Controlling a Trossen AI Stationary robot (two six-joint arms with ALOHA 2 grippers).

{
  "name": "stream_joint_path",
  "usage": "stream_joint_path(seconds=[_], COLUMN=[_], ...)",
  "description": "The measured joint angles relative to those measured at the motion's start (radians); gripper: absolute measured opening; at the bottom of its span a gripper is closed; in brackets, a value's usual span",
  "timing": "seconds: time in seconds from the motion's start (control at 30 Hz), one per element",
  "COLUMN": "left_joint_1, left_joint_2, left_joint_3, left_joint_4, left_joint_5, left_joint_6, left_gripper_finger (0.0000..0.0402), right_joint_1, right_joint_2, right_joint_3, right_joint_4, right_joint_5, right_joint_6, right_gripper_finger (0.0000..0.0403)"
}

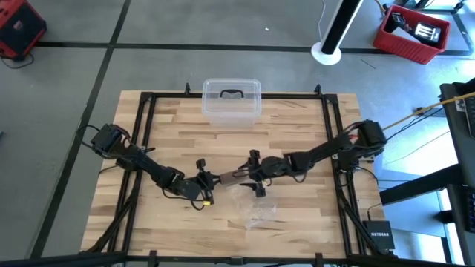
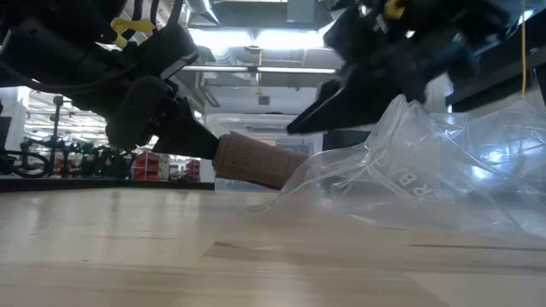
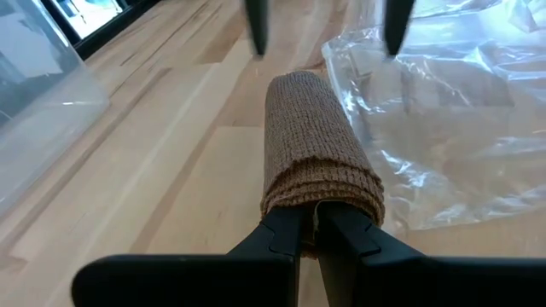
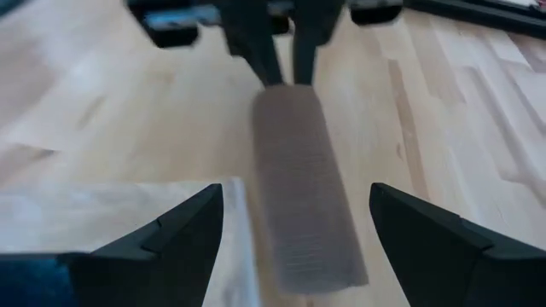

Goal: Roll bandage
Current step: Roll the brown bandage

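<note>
Left pincer (image 3: 309, 234), nearest in its own wrist view, is closed on one end of the bandage (image 3: 317, 149); we see its two dark fingers (image 3: 286, 239) pressed together into the brown knit roll. We note that the bandage is already wound into a short cylinder, held tilted with its free end raised clear of the worktop (image 2: 171, 256) in the low view. From above, the roll lies at the middle of the worktop, between the two arms. Right pincer (image 4: 294, 222) stands open at the roll's other end, its fingers (image 4: 175, 234) spread either side of the cloth without touching it. Just beside the roll, on the near side of the worktop, we see a crinkled clear plastic bag (image 2: 426, 183); faint printed letters show through it, but we cannot read them. Farther back, at the far edge, stands a clear plastic box (image 1: 231, 104) with a dark handle. Beyond the worktop, a red crate (image 1: 412, 33) sits on the floor.
</note>
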Motion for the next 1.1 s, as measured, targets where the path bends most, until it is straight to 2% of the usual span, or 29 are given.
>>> stream_joint_path(seconds=[0.13, 0.3, 0.53, 0.67, 0.83, 1.1], left_joint_1=[0.002, 0.022, 0.041, 0.016, -0.030, -0.099], left_joint_2=[0.000, 0.000, 0.000, -0.005, -0.057, -0.185], left_joint_3=[0.000, 0.001, 0.001, 0.001, 0.002, 0.002], left_joint_4=[-0.001, -0.014, -0.023, -0.028, -0.048, -0.237], left_joint_5=[0.000, 0.030, 0.067, 0.067, 0.067, 0.067], left_joint_6=[-0.004, -0.029, -0.036, 0.000, -0.006, -0.109], left_gripper_finger=[0.0015, 0.0021, 0.0105, 0.0133, 0.0135, 0.0119], right_joint_1=[-0.029, -0.034, -0.034, -0.034, -0.034, -0.034], right_joint_2=[0.074, 0.138, 0.162, 0.162, 0.162, 0.162], right_joint_3=[0.024, 0.043, 0.044, 0.045, 0.045, 0.045], right_joint_4=[0.060, 0.055, 0.046, 0.048, 0.037, 0.031], right_joint_5=[-0.013, -0.022, -0.013, -0.013, -0.013, -0.013], right_joint_6=[0.000, -0.002, 0.000, 0.003, 0.013, 0.013], right_gripper_finger=[0.0296, 0.0296, 0.0296, 0.0296, 0.0296, 0.0296])
